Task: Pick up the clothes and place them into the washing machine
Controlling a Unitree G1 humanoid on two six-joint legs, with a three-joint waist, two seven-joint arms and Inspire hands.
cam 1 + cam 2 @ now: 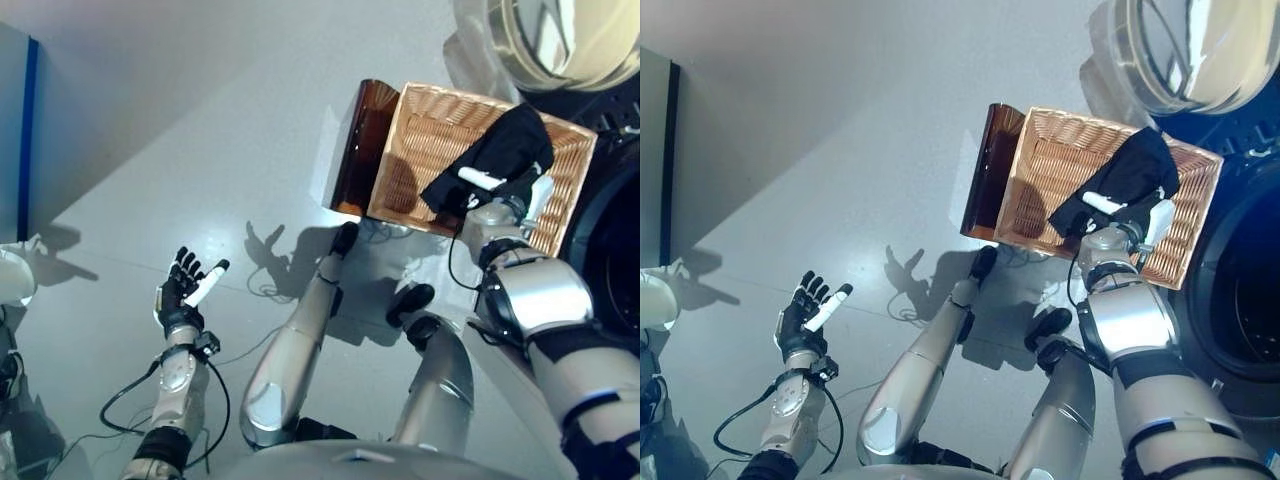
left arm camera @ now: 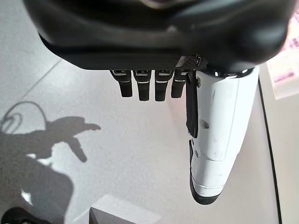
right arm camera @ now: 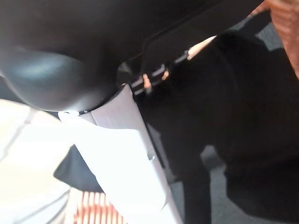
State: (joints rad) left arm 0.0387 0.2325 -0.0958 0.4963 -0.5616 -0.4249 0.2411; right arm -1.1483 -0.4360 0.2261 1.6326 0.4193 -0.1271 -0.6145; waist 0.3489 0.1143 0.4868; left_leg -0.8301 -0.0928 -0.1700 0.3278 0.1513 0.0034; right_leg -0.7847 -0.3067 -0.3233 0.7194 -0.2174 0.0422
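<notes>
A black garment [image 1: 505, 150] lies bunched over the right part of a wicker basket [image 1: 425, 135] on a brown stand. My right hand [image 1: 497, 203] is in the basket at the garment's near end, its white-covered thumb [image 1: 480, 178] lying on top of the cloth and its fingers buried beneath it. In the right wrist view the thumb [image 3: 135, 154] runs beside the dark garment [image 3: 243, 126]. My left hand [image 1: 182, 292] hovers open over bare floor at the lower left, holding nothing, with its fingers [image 2: 142, 86] straight.
The washing machine's dark drum opening [image 1: 1240, 300] is just right of the basket, and its round door [image 1: 1170, 50] stands open above. The dark brown stand under the basket sticks out at its left side. A blue-edged board [image 1: 25, 130] stands at the far left.
</notes>
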